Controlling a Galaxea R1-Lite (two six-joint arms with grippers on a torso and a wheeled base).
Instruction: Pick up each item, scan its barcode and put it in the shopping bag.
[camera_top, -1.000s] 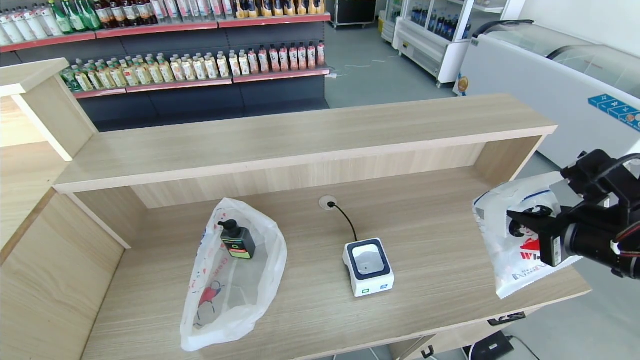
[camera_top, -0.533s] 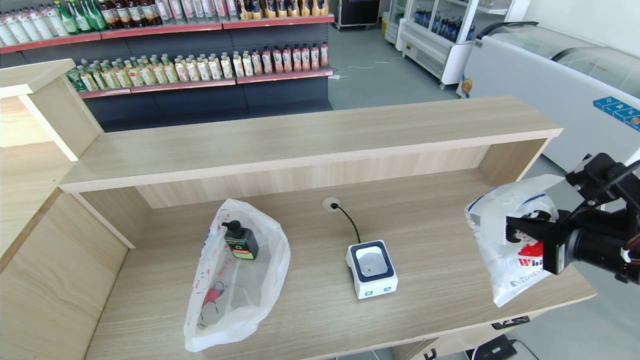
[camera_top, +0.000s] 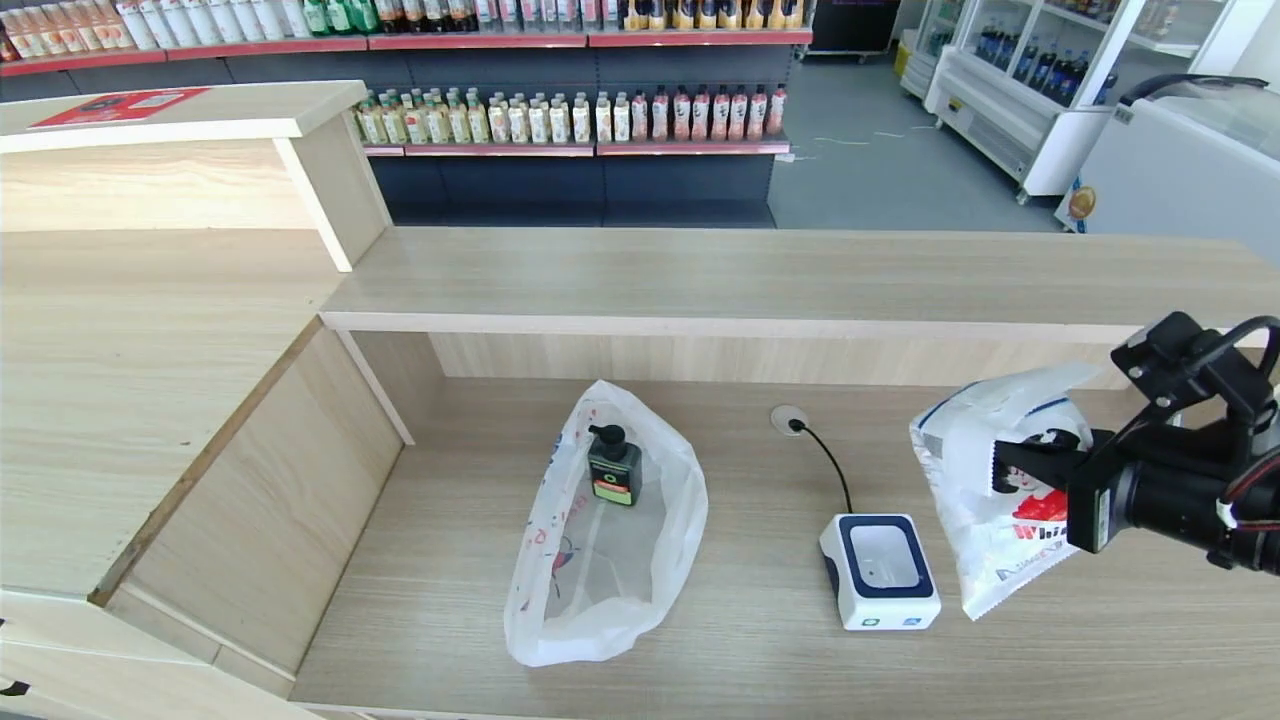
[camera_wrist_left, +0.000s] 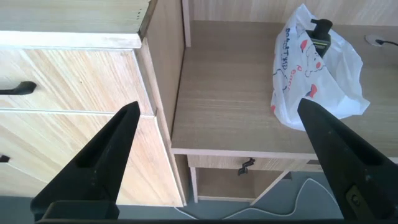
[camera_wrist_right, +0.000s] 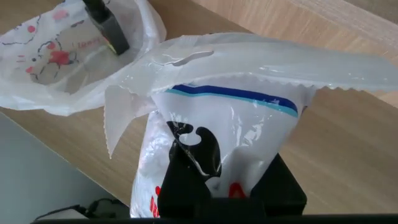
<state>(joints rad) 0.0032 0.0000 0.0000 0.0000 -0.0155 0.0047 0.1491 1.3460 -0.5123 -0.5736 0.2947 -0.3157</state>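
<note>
"White plastic, crinkly: that's the packet (camera_top: 985, 490). The right claw (camera_top: 1000, 462) has its fingers pinched onto the printed face, holding it up above the right end of the counter (camera_top: 700, 640)."

"So where's the scanner (camera_top: 882, 570) from there?"

"Down and to the robot's left. It sits near the front edge, right of the middle, with its window facing up. The packet's bottom corner hangs just beside the scanner's right side, not over the glass."

"How does the packet lie?"

"Long axis close to upright, leaning a little, with the crimped lower end toward the front edge. I'd say the move turns on that: the packet goes left and down, and whichever face carries the barcode has to tip toward the window. I can't tell which face that is."

"And the other arm?"

"No contest. The left claw (camera_wrist_left: 217, 106) is well apart, off beyond the counter's left end by the drawer fronts, its fingers spread wide with nothing between them. The right arm is the nearer one."

"The shopping bag (camera_top: 530, 600)?"

"It lies mid-counter, well to the left of the scanner, its long axis running from the back wall toward the front edge. There's a dark pump bottle (camera_top: 613, 468) at the far end, inside it by the look of things. So after the scan it's further left for the drop."
</note>
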